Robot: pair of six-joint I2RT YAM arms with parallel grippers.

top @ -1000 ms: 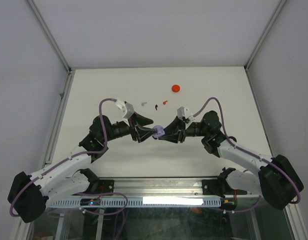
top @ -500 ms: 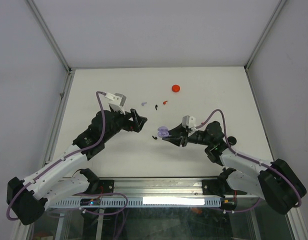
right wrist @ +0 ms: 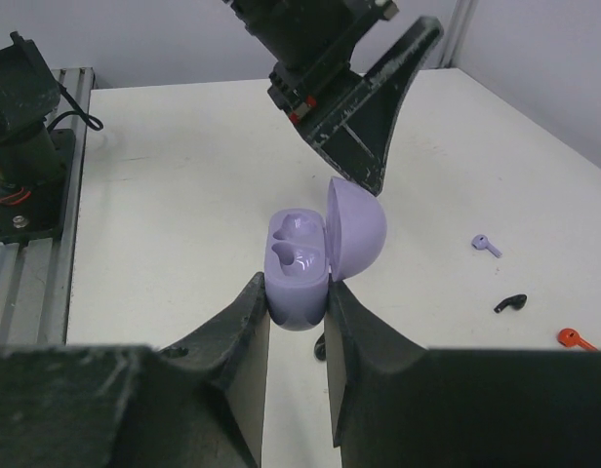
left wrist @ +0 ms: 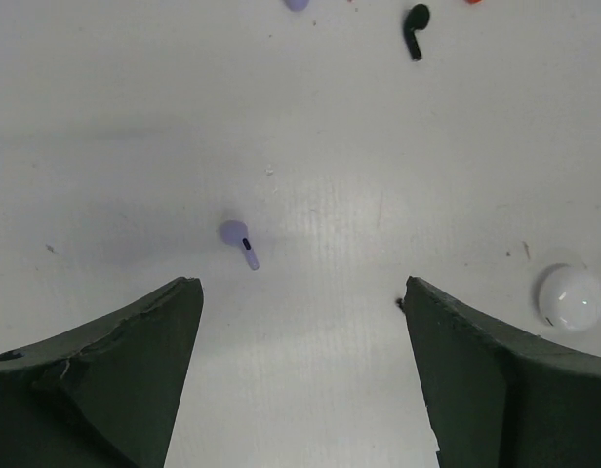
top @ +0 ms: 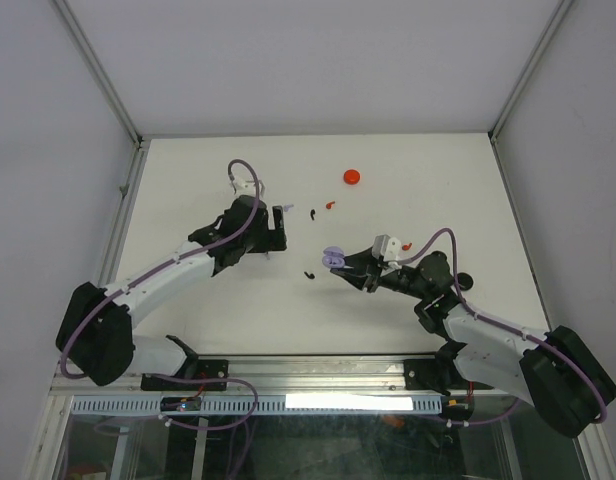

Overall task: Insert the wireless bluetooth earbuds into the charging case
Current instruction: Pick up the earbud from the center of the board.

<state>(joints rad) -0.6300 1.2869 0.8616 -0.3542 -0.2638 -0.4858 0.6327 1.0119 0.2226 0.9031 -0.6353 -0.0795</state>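
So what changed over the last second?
The left gripper let go of the open lilac plastic charging case, opened, and swung left and farther out, above the small lilac stemmed earbud. The right gripper keeps the case clamped, shifted slightly right. The red round object stayed put.

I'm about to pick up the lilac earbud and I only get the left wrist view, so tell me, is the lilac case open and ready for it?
Observer: Yes. The right gripper holds the lilac charging case, open and with no earbud in it.
Operator: Any earbud outside my view?
Observer: Another black earbud lies on the table, just left of the held case.
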